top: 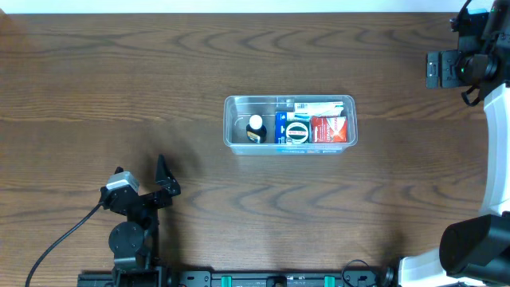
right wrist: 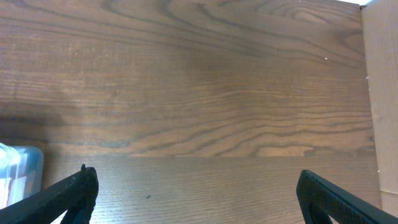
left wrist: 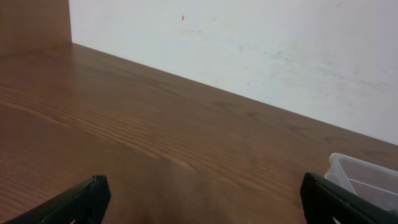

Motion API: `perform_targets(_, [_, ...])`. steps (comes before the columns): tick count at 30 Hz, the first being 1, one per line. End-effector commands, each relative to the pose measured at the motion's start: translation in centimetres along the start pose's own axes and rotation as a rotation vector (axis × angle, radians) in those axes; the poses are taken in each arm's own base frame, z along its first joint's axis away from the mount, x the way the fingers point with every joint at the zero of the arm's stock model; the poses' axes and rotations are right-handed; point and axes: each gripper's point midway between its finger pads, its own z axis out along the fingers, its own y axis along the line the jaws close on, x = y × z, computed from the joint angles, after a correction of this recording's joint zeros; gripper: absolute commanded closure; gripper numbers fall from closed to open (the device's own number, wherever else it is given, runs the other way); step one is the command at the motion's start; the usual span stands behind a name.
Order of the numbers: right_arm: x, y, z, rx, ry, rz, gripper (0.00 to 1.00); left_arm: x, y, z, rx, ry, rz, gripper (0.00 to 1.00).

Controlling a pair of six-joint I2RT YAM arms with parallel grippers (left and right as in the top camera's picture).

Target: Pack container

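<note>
The clear container (top: 237, 131) sits near the middle of the wooden surface (top: 119, 72), its long side running left to right, and it is already partly filled. A small dark bottle (top: 255, 127) with a white cap is at its left end, a blue packet (top: 292, 129) in the middle and a red packet (top: 328, 127) at the right. A white-and-green item (top: 319, 106) lies along the far wall — the print on all of them is too small to read. The left hand (left wrist: 202, 202) is well apart from the tub, toward the near left of the surface. Its wrist view shows only two dark fingertips (left wrist: 87, 196) at the bottom corners, spread wide with nothing between them. One rounded corner of the container (left wrist: 367, 177) is cut off by the right edge there, below a white wall (left wrist: 249, 43). The right hand (right wrist: 198, 190) is off at the far right corner and is partly cut off from above. Its fingers also stand wide apart and empty over bare wood, with a blurred corner of the container (right wrist: 18, 168) at the left edge — what lies inside cannot be made out there.
</note>
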Motion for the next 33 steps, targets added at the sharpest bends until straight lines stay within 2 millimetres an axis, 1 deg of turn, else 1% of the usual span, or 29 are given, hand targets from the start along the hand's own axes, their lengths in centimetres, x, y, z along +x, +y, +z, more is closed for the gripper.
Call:
perform_targets(1, [-0.2,0.0,-0.3,-0.001,-0.008,0.011,0.01,1.7,0.8,0.1,-0.029,0.052,0.019,0.02])
perform_targets(6, [-0.2,0.0,-0.3,-0.002,-0.009,0.01,0.01,1.7,0.8,0.1,-0.029,0.052,0.019,0.02])
perform_targets(8, [-0.4,-0.1,-1.0,0.003,-0.024,0.012,0.01,1.7,0.8,0.1,-0.029,0.052,0.019,0.02])
perform_targets(10, [-0.8,-0.1,-2.4,0.008,-0.056,0.009,0.01,1.7,0.8,0.1,-0.029,0.052,0.019,0.02])
perform_targets(14, [-1.8,0.8,-6.9,0.011,-0.15,-0.011,0.01,1.7,0.8,0.1,-0.029,0.052,0.019,0.02])
perform_targets(17, [-2.8,2.5,-11.0,-0.003,-0.251,-0.046,0.01,1.7,0.8,0.1,-0.029,0.052,0.019,0.02])
perform_targets(20, [-3.5,5.1,-15.1,-0.041,-0.354,-0.097,0.01,1.7,0.8,0.1,-0.029,0.052,0.019,0.02])
perform_targets(22, [-3.6,7.3,-18.1,-0.083,-0.427,-0.141,0.01,1.7,0.8,0.1,-0.029,0.052,0.019,0.02])
perform_targets(24, [-3.5,9.2,-20.6,-0.125,-0.488,-0.179,0.01,1.7,0.8,0.1,-0.029,0.052,0.019,0.02])
perform_targets(26, [-3.2,10.6,-22.9,-0.163,-0.541,-0.209,0.01,1.7,0.8,0.1,-0.029,0.052,0.019,0.02])
perform_targets(28, [-3.0,11.5,-24.9,-0.191,-0.596,-0.226,0.01,1.7,0.8,0.1,-0.029,0.052,0.019,0.02])
perform_targets(30, [-2.8,12.4,-26.5,-0.26,-0.642,-0.212,0.01,1.7,0.8,0.1,-0.029,0.052,0.019,0.02])
perform_targets(33, [-2.7,13.0,-27.5,-0.315,-0.702,-0.192,0.01,1.7,0.8,0.1,-0.029,0.052,0.019,0.02])
